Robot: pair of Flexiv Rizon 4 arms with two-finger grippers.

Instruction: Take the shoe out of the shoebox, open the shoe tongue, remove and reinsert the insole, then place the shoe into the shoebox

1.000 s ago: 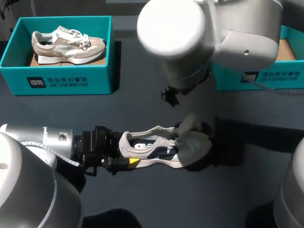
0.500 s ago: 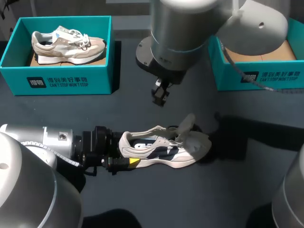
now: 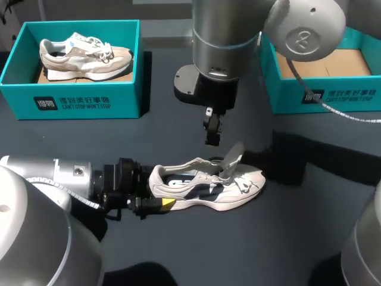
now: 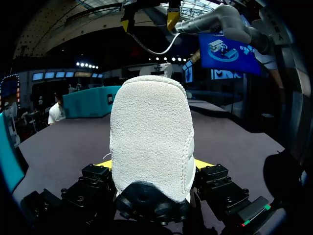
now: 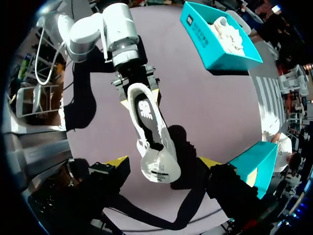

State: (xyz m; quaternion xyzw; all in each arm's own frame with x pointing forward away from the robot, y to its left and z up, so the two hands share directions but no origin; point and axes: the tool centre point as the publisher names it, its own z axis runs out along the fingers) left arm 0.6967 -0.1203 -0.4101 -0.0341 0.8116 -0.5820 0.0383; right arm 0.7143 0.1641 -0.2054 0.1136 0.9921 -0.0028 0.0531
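At frame centre our left fingers clench the heel of the unboxed shoe, right fingers spread above its lifted tongue; insole handling and reboxing remain.

Left gripper grips shoe heel; right gripper hangs just above.

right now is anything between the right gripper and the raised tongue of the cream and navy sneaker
Nothing visible: the open right gripper hangs above the raised grey tongue of the cream and navy sneaker, only air between.
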